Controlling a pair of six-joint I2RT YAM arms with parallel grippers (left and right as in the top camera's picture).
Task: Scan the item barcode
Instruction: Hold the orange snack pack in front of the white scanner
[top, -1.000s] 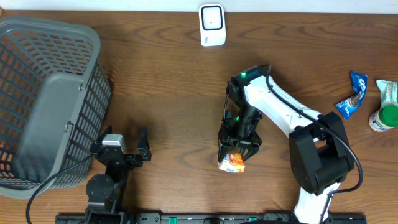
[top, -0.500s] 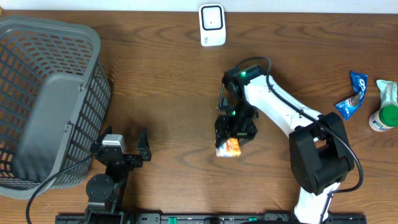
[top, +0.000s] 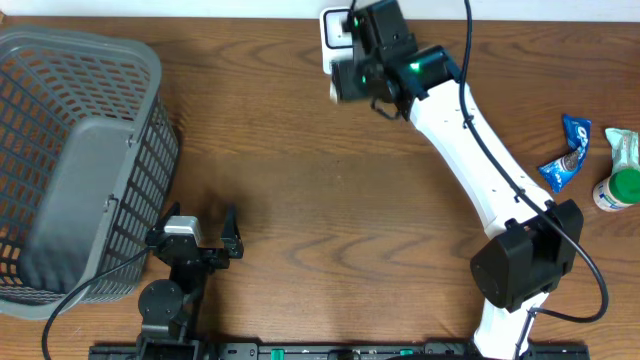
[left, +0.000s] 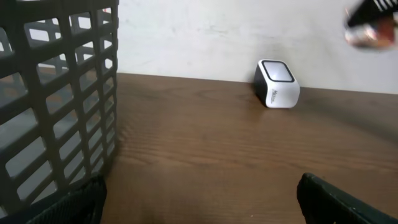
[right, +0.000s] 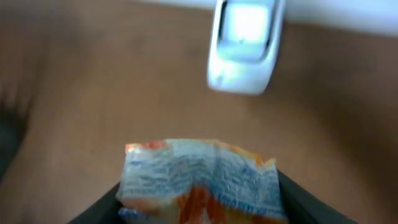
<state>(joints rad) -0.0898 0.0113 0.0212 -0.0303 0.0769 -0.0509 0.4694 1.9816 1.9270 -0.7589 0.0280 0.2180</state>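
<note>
My right gripper (right: 202, 208) is closed partway on the snack packet (right: 199, 177), one dark finger (right: 102, 208) pressing each side of it. The packet is crinkled, white and orange, with fine print on the upper part facing my wrist camera. I hold it in the air at the far edge of the table (top: 280, 150), just in front of the white scanner (right: 245, 46), whose pale window faces the packet. From overhead the packet is only a blur beside the scanner, so I cannot tell whether they touch.

My left gripper (top: 195, 228) is held up in the air near the front edge with its jaws spread wide and nothing between them. The grey mesh basket (top: 150, 60) stands just to its left. Well off to my right lie a blue wrapper (top: 568, 152) and a green-capped bottle (top: 618, 187).
</note>
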